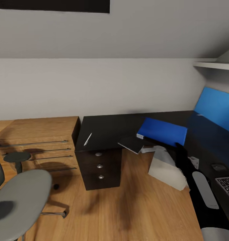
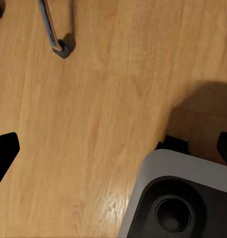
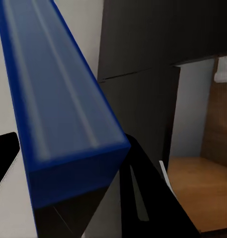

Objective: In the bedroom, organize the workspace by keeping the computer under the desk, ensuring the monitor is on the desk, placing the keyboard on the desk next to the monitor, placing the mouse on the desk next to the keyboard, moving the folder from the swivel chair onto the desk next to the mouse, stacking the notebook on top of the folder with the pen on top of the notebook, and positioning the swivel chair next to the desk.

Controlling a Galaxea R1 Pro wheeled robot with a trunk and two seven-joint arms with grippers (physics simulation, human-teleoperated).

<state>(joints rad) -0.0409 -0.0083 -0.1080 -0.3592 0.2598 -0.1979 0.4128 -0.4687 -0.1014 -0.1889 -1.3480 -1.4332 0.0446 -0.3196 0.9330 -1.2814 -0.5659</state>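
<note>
The right gripper [image 1: 179,146] is clenched on the near corner of the flat bright-blue folder [image 1: 163,131], which it holds tilted above the glossy black L-shaped desk [image 1: 107,125]. In the right wrist view the folder's blue spine [image 3: 58,109] sits between the dark fingers [image 3: 153,198]. Just beside the folder, the thin grey notebook [image 1: 131,144] overhangs the desk's front edge. The thin white pen [image 1: 88,139] lies well apart, near the desk's left edge above the black drawer unit [image 1: 100,167]. The light-grey computer tower [image 1: 166,167] stands under the desk. The left gripper [image 2: 113,148] is spread wide over bare wooden floor [image 1: 127,207], which lies open between the desk and the grey swivel chair [image 1: 19,201].
</note>
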